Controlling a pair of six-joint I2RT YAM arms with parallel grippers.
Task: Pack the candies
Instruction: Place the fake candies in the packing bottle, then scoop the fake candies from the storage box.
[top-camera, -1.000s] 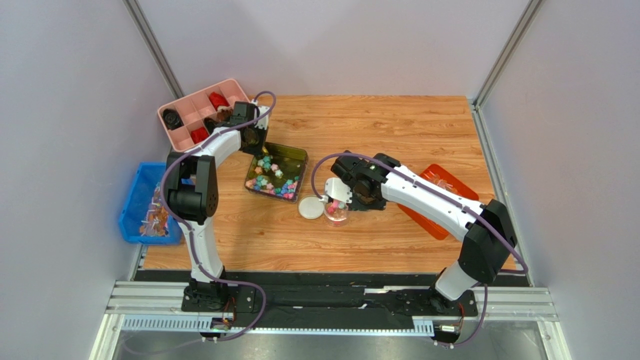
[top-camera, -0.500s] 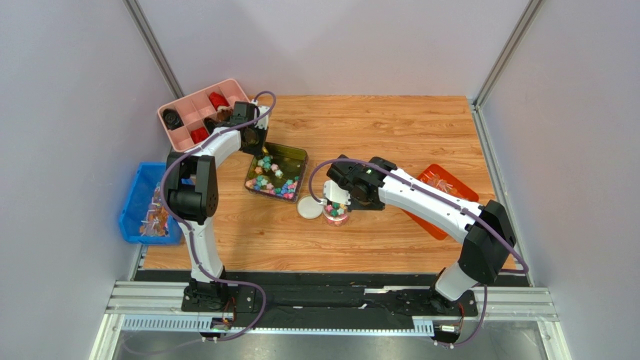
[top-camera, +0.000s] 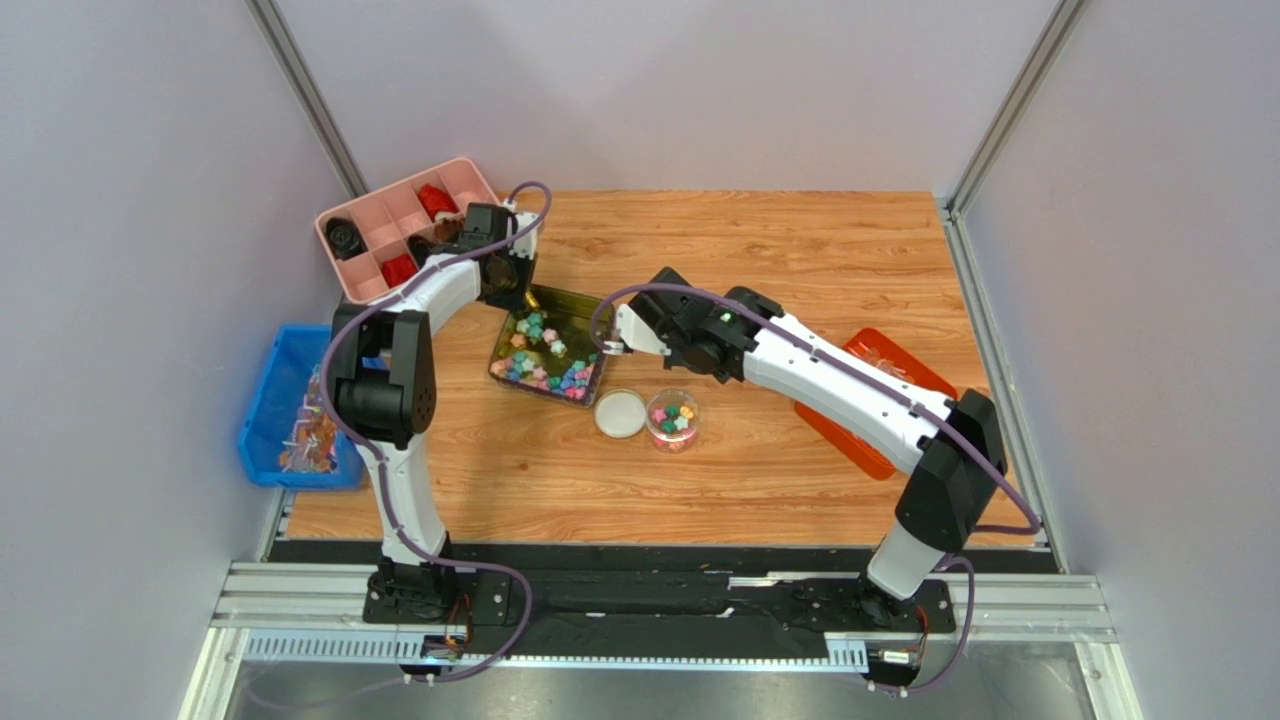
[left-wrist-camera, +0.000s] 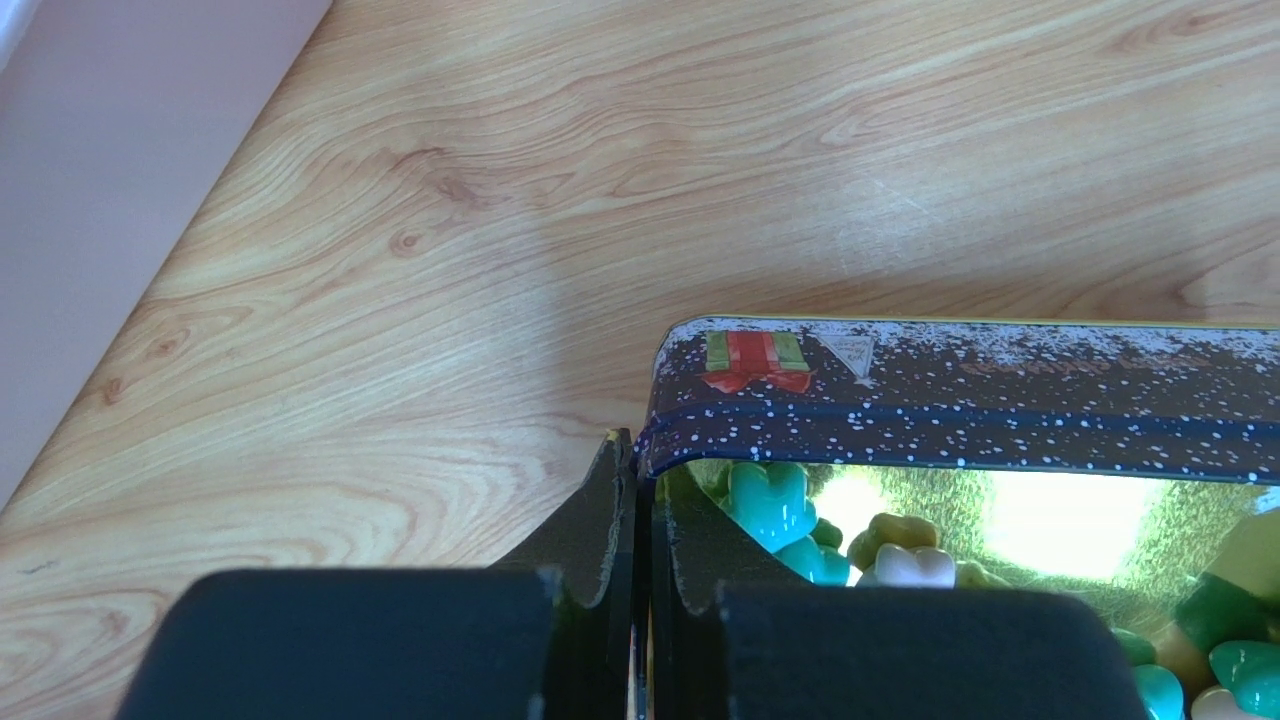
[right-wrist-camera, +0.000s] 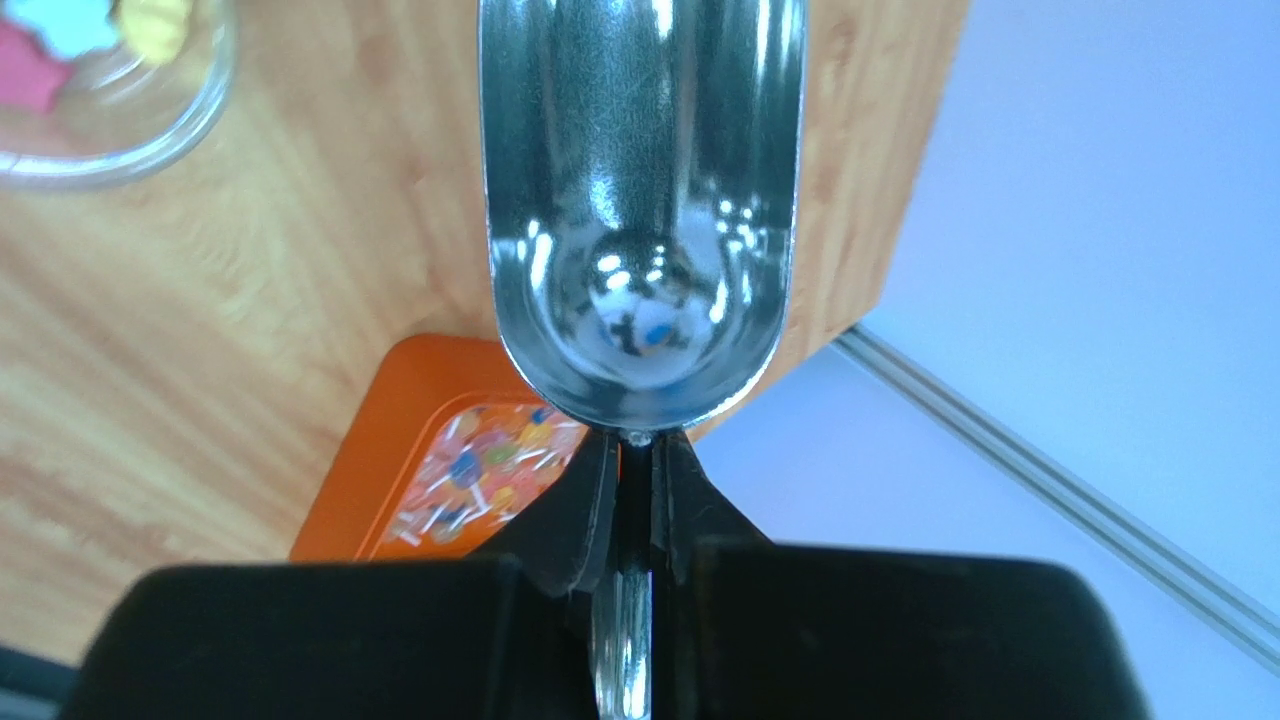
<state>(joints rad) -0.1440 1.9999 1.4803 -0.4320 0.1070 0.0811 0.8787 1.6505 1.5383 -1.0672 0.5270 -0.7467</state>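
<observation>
Left gripper (left-wrist-camera: 634, 450) is pinched onto the rim of the tin (left-wrist-camera: 962, 398), candies (top-camera: 544, 357) inside, left of the worktop (top-camera: 781, 255) centre. Right gripper (right-wrist-camera: 642, 450) clamps the empty scoop (right-wrist-camera: 639, 180). More candies sit in the central jar (top-camera: 672, 419).

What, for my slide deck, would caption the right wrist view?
Empty metal scoop held by its handle in the right hand, over the wooden table, orange tray in view.

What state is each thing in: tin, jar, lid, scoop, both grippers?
Tin: open, candies inside.
Jar: open, partly filled.
Lid: off, flat beside the jar.
Scoop: empty, held by its handle.
Left gripper: fingers shut on the tin's wall.
Right gripper: fingers shut on the scoop's handle.
</observation>
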